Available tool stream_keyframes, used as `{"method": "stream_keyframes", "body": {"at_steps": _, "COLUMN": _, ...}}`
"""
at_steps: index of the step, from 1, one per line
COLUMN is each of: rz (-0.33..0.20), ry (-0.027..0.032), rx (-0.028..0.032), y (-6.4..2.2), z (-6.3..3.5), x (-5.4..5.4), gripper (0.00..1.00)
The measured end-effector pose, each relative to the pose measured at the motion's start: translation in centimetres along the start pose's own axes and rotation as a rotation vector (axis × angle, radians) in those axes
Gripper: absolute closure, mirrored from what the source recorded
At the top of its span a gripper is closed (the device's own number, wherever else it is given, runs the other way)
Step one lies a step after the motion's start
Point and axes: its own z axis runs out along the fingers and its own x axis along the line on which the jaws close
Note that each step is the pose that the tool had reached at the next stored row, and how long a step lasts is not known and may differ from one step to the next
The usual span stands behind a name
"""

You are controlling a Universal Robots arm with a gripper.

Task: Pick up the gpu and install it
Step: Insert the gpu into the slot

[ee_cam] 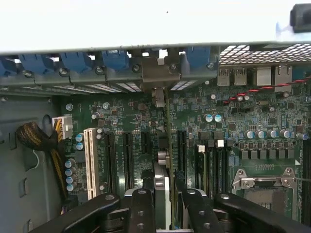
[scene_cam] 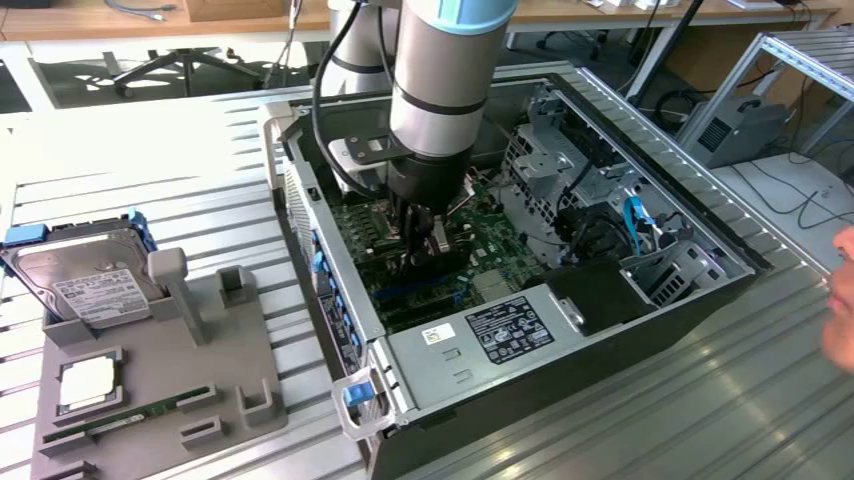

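Inside the open computer case (scene_cam: 694,300), my gripper (scene_cam: 427,245) reaches down over the green motherboard (scene_cam: 501,245). In the wrist view the gpu (ee_cam: 167,141) shows edge-on as a thin dark board standing upright between the expansion slots. Its silver bracket (ee_cam: 158,73) lies against the case's rear slot openings. The black fingers (ee_cam: 141,208) of the gripper (ee_cam: 167,213) sit close on both sides of the card's near end, shut on it. The card's lower edge, where it meets the slot, is hidden.
A white slot (ee_cam: 90,160) and the CPU socket (ee_cam: 265,182) flank the card. The power supply (scene_cam: 514,330) fills the case's near end. Outside on the exterior view's left, a grey fixture (scene_cam: 200,380) holds a hard drive (scene_cam: 80,275), a CPU (scene_cam: 87,383) and a RAM stick (scene_cam: 127,415). A person's hand (scene_cam: 841,300) is at the exterior view's right edge.
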Motion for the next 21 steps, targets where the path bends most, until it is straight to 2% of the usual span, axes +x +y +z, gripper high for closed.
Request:
{"method": "stream_keyframes", "body": {"at_steps": 10, "rz": 0.000, "ry": -0.0001, "rx": 0.0000, "y": 0.00, "z": 0.00, "x": 0.00, "gripper": 0.73}}
{"method": "stream_keyframes", "body": {"at_steps": 13, "rz": 0.000, "ry": 0.0051, "rx": 0.0003, "y": -0.01, "z": 0.07, "x": -0.03, "gripper": 0.73}}
{"method": "stream_keyframes", "body": {"at_steps": 21, "rz": 0.000, "ry": 0.0060, "rx": -0.0001, "y": -0.15, "z": 0.27, "x": -0.13, "gripper": 0.73}}
